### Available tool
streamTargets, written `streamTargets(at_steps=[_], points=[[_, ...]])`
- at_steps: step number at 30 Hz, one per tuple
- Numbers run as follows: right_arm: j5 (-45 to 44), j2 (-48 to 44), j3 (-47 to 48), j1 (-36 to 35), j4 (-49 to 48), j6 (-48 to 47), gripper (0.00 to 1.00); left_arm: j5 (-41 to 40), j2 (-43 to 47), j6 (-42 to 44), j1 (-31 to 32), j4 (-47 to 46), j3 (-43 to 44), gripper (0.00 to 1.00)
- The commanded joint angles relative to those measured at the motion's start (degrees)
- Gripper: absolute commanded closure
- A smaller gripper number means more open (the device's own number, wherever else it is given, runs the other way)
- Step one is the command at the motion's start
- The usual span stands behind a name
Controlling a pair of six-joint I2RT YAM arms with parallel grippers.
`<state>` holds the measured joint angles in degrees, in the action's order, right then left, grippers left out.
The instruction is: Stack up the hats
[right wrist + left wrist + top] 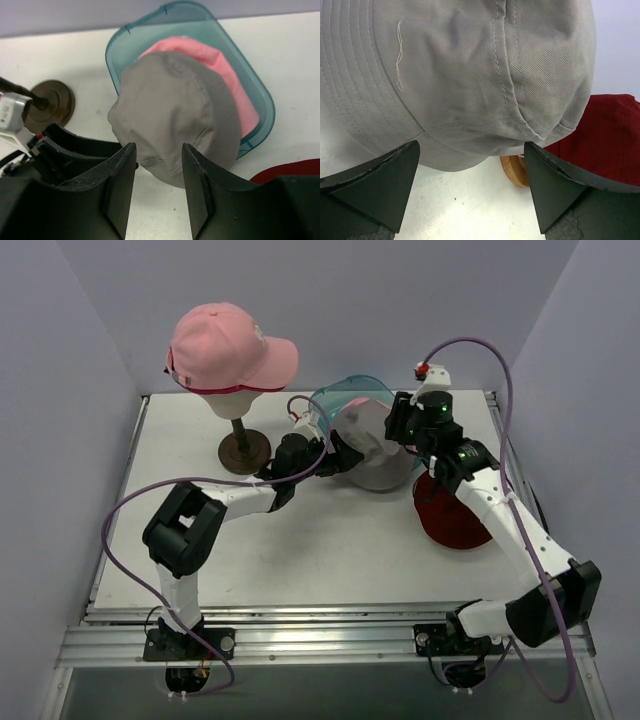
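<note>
Left gripper wide open, right gripper part-open, both empty. Four hats, one tray; pink cap peak points right.

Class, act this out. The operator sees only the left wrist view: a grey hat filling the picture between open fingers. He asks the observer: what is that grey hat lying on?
Observer: The grey hat lies on a pink hat inside a teal tray.
Operator: Where is the other arm?
Observer: The right gripper hangs close to the grey hat, jaws apart, nothing between them.
Operator: Is there any hat I cannot see?
Observer: A pink cap sits on a head form on a stand, at the back left.
</note>
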<state>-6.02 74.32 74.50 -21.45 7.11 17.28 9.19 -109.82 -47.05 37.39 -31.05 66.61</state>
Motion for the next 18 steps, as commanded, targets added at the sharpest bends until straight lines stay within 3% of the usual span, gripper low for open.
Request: streamTargets(at_steps=[1,18], points=[[-2.5,3.1,1.7,-1.84,-2.98,-3.48,0.63,-0.66,2.33,1.26,-0.38,-2.88,-0.25,0.06],[3.3,12.6,-2.16,-3.07,-9.4,-7.26,0.64,-0.84,1.8,2.75,-0.47,-3.23,-0.78,0.06]])
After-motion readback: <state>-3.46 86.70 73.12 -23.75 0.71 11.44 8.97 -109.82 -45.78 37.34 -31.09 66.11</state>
